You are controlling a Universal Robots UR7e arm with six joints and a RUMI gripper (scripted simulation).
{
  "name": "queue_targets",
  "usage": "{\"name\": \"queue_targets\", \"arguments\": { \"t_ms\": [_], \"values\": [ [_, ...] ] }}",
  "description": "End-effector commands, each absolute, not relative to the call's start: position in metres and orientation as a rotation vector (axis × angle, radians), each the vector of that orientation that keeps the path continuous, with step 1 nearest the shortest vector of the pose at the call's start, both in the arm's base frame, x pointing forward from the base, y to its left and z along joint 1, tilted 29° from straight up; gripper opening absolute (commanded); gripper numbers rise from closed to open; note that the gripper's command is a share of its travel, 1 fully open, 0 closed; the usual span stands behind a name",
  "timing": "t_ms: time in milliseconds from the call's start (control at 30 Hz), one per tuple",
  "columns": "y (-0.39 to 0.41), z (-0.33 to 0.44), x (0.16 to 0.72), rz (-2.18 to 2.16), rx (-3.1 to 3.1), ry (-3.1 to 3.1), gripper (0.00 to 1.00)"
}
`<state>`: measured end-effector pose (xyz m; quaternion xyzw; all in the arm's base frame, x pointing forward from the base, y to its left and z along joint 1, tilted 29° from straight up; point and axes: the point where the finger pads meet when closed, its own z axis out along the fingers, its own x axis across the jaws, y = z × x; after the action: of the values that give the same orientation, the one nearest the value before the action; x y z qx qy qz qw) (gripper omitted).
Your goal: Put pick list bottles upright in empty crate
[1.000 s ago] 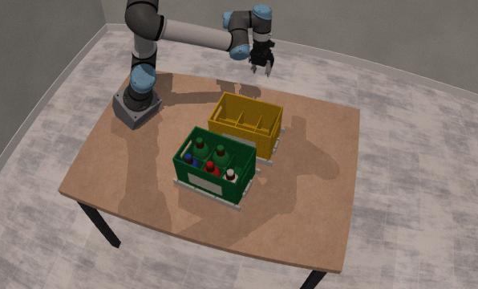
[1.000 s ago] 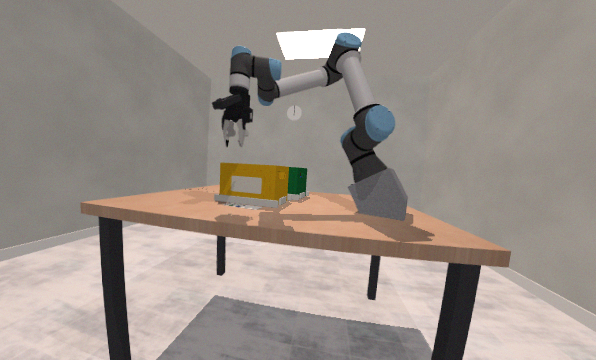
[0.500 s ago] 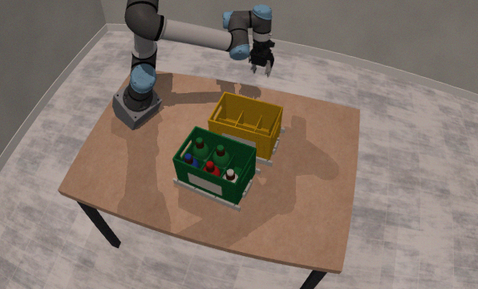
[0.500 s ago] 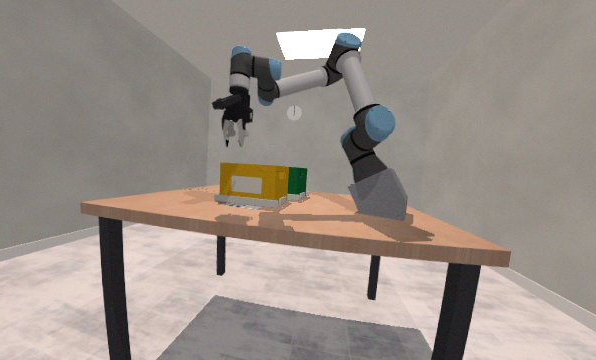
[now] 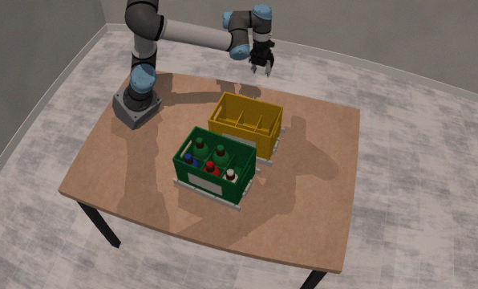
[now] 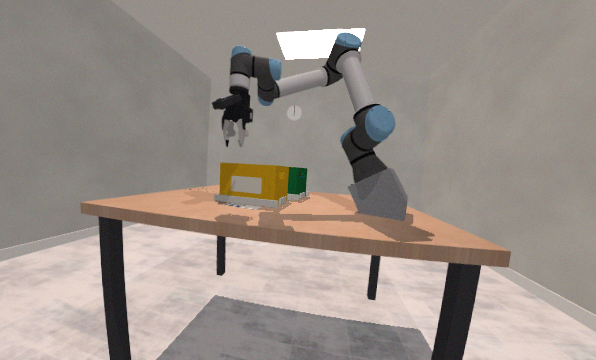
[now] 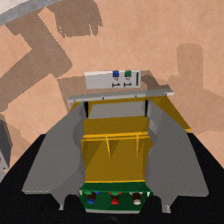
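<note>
My gripper (image 5: 261, 74) (image 6: 234, 144) (image 7: 116, 101) is partly open and empty, high above the table behind the yellow crate. The yellow crate (image 5: 263, 142) (image 6: 273, 185) (image 7: 172, 115) shows no bottles. The pick list (image 7: 97, 80) lies beside it; from its black bar, a green line comes first, then a blue line, each with a small count that looks like 1. The green crate (image 5: 231, 190) (image 6: 297, 180) (image 7: 115, 187) holds two green bottles (image 5: 199, 149) (image 5: 220, 156), a blue bottle (image 5: 189, 160), a red bottle (image 5: 210, 168) and a white bottle (image 5: 230, 175), all upright.
The crates stand close together on the wooden table (image 5: 315, 225) (image 6: 153, 215), with light grey rails (image 5: 207, 194) (image 7: 160, 93) along their bases. The arm's base (image 5: 136, 110) (image 6: 380, 195) stands at one side of the table. Yellow dividers split the yellow crate.
</note>
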<state>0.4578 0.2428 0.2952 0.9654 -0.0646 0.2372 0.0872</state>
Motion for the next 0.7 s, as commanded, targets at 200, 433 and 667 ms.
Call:
{"name": "queue_targets", "arguments": {
  "t_ms": [200,433,667],
  "values": [
    [0.220,0.304,0.452,0.736,2.884,-0.436,0.38],
    [0.187,0.314,0.444,0.764,2.868,-0.733,0.38],
    [0.164,0.322,0.439,0.779,2.842,-0.932,0.38]
  ]
}}
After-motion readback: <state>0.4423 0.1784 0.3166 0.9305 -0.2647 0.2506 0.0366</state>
